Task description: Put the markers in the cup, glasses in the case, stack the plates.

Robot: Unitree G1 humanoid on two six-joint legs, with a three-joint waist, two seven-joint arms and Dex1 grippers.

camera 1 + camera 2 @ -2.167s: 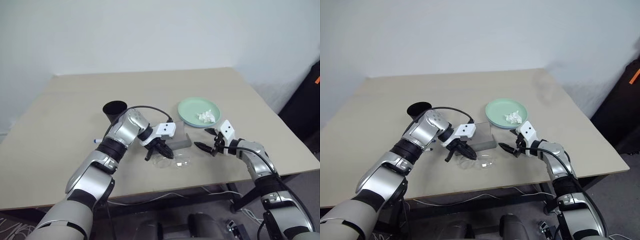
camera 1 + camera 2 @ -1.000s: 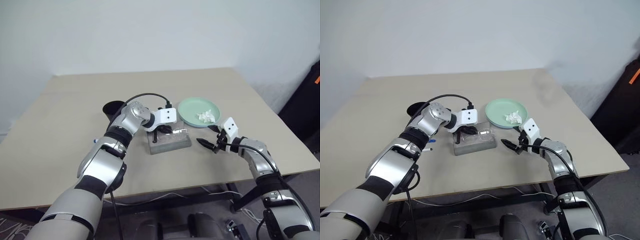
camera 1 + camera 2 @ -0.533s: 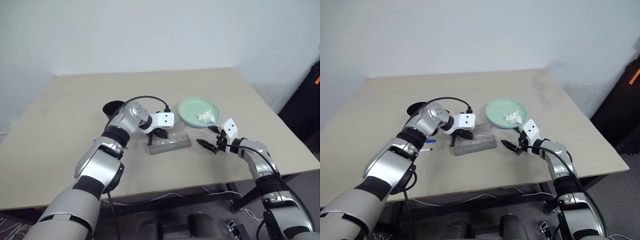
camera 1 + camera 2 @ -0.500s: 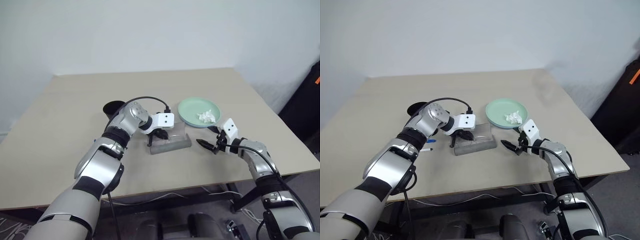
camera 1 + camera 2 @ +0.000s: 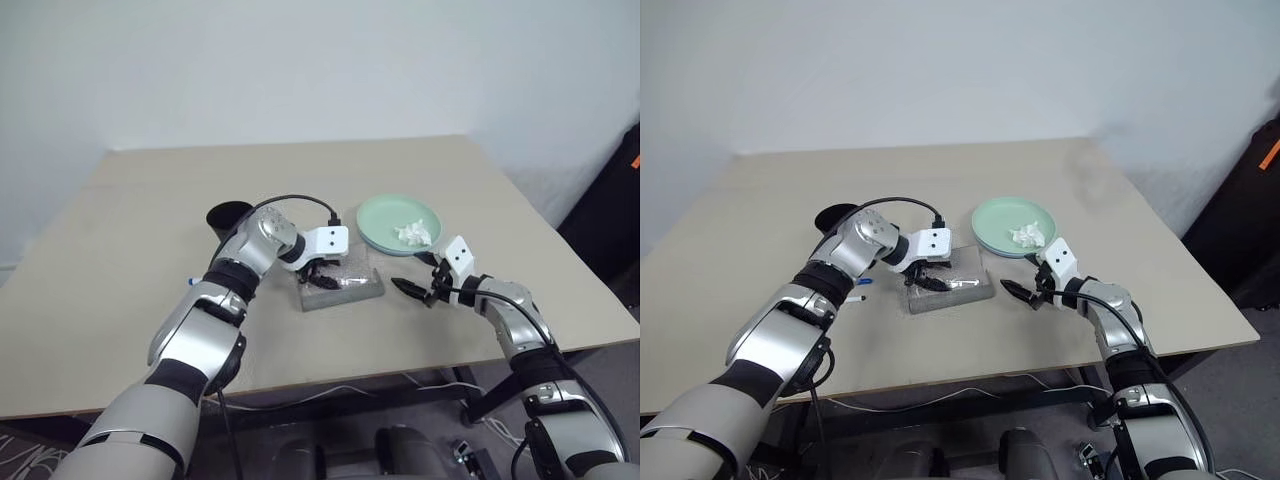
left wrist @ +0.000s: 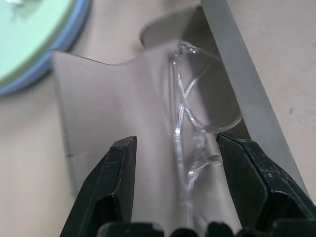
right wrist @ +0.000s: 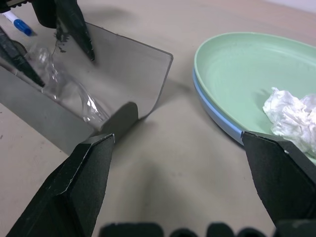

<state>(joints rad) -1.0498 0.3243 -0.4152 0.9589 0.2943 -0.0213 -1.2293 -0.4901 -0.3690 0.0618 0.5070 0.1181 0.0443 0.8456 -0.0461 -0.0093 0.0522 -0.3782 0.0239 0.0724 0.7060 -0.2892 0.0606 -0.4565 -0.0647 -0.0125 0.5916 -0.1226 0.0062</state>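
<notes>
While the glasses (image 6: 197, 128) lie in the open case (image 5: 340, 288), both hands stand released.
On the table (image 5: 120, 220), stacked plates (image 5: 398, 224) sit beside the case; left hand (image 5: 322, 279) hangs over it, right hand (image 5: 418, 289) just beside it, cup (image 5: 229, 218) near.
</notes>
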